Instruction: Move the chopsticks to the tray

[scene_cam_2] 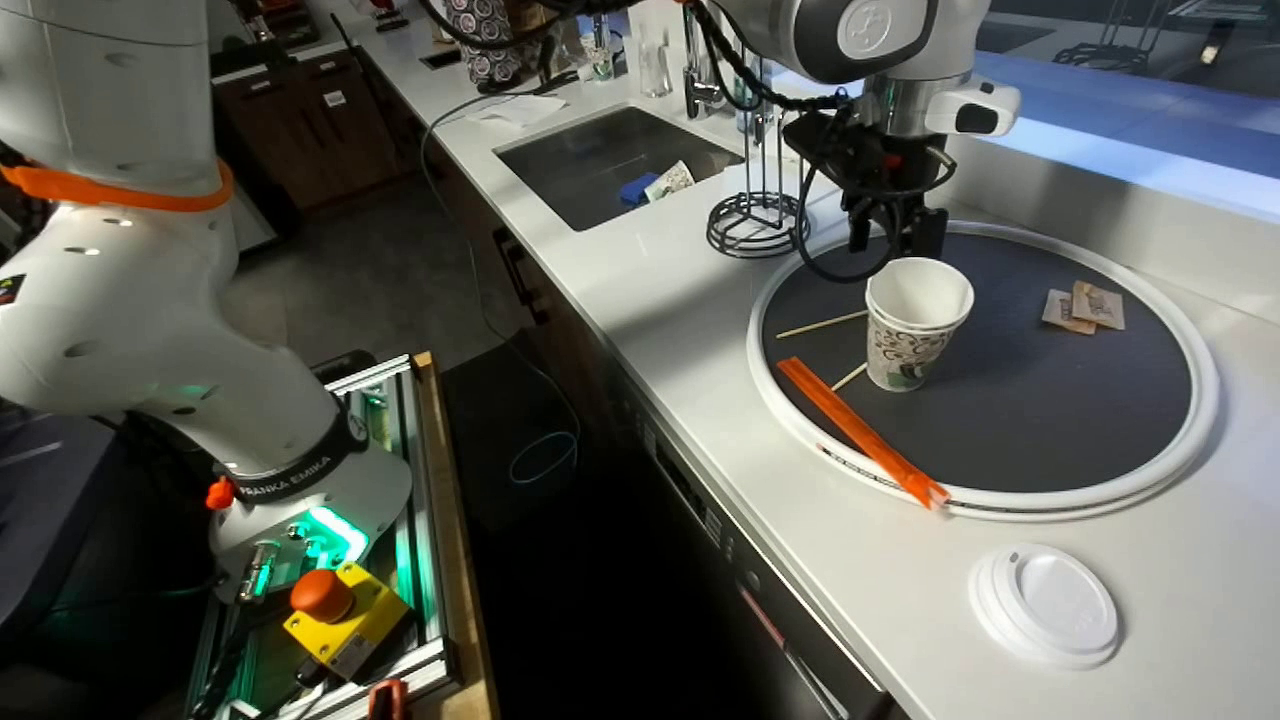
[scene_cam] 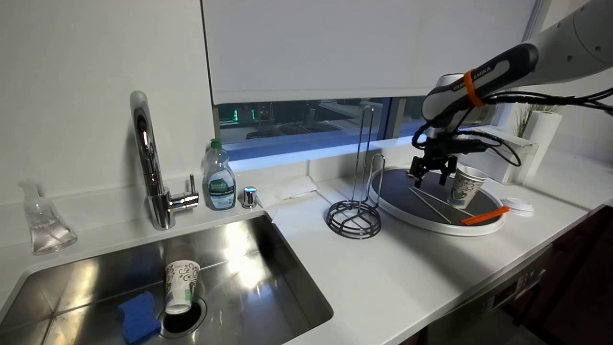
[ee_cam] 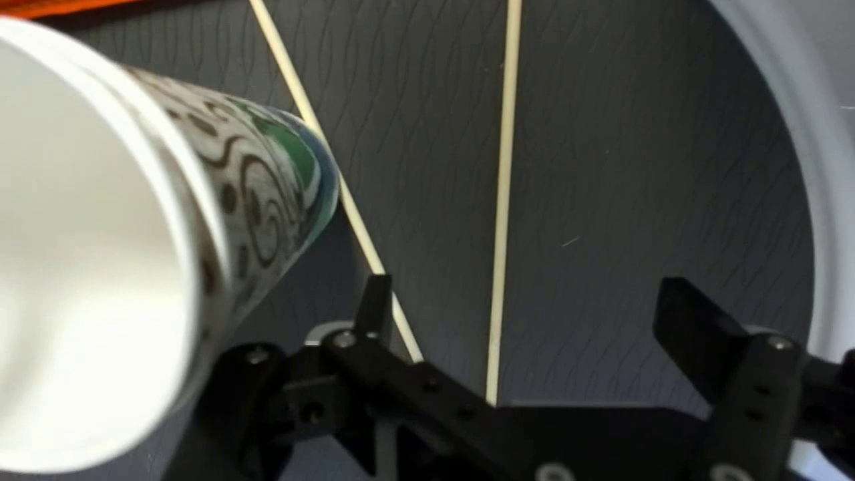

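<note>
The chopsticks are two thin pale sticks lying apart on the tray. In the wrist view one stick (ee_cam: 504,180) runs nearly straight and the other (ee_cam: 361,230) slants past the cup's base. Both also show in an exterior view (scene_cam: 431,206); in another, the cup partly hides them (scene_cam_2: 822,325). The tray is a large round dark grey disc with a white rim (scene_cam: 440,229), also seen in an exterior view (scene_cam_2: 1203,400). My gripper (ee_cam: 526,280) is open and empty above the tray. One stick appears between its fingers; the left finger overlaps the other. In both exterior views the gripper (scene_cam: 430,183) (scene_cam_2: 892,243) is beside the cup.
Stacked paper cups (scene_cam_2: 905,350) stand on the tray close to the gripper. An orange wrapper (scene_cam_2: 860,430) lies across the rim, and packets (scene_cam_2: 1085,307) lie on the tray. White lids (scene_cam_2: 1045,605), a black wire stand (scene_cam: 354,223) and a sink (scene_cam: 282,268) are nearby.
</note>
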`<state>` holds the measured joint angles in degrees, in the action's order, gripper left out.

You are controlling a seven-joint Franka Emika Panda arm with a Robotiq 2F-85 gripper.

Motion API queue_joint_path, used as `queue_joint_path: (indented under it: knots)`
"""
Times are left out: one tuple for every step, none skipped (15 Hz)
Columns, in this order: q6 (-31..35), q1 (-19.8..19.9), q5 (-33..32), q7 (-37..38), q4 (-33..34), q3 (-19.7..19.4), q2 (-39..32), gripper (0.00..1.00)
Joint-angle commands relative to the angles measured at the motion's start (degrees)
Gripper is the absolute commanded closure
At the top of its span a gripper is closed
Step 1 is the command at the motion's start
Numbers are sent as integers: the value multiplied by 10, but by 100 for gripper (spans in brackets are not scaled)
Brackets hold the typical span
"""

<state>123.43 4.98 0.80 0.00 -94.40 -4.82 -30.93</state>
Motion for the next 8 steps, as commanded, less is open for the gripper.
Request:
queue_joint_path:
  knots:
    - [-33, 11, 24, 1, -4, 11, 25, 0]
    - [-35, 13, 30, -1, -4, 13, 29, 0]
    - [-38, 14, 36, -3, -4, 15, 33, 0]
    - [-39, 15, 42, -4, -5, 16, 39, 0]
    - [-42, 17, 51, -8, -7, 18, 47, 0]
    - [-45, 19, 59, -12, -10, 20, 56, 0]
    - [-47, 22, 70, -16, -14, 22, 66, 0]
    - [-51, 25, 79, -20, -16, 23, 76, 0]
